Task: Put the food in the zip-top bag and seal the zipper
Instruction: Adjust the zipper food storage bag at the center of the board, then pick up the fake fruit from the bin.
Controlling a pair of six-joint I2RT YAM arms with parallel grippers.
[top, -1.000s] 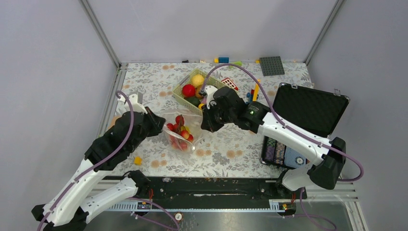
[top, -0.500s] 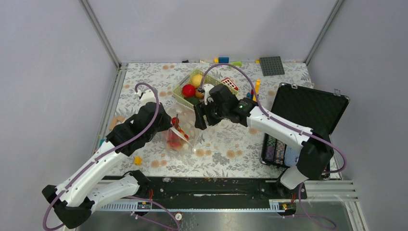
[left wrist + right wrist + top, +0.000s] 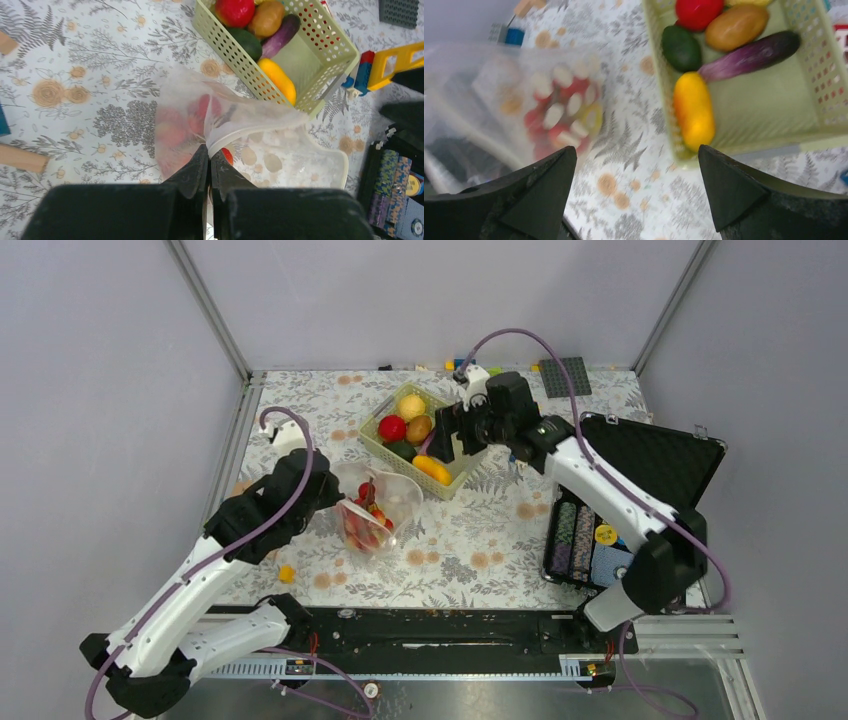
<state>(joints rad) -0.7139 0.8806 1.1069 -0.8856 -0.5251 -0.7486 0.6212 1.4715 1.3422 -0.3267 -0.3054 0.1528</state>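
Holding the zip-top bag (image 3: 260, 150) mouth open at the basket's (image 3: 235, 57) seven o'clock, left tool (image 3: 209, 152) pinches its rim. Right tool (image 3: 636, 150), spread and empty, hovers over unbagged food (image 3: 749, 52); advise descending squarely onto the yellow piece (image 3: 694, 112).

The zip-top bag (image 3: 272, 160) is clear with pale dots, the basket (image 3: 234, 52) pale green, the tablecloth (image 3: 100, 65) grey floral.

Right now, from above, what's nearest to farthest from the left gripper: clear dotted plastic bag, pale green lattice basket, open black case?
1. Clear dotted plastic bag, in the left gripper.
2. Pale green lattice basket, just beyond.
3. Open black case, far right.
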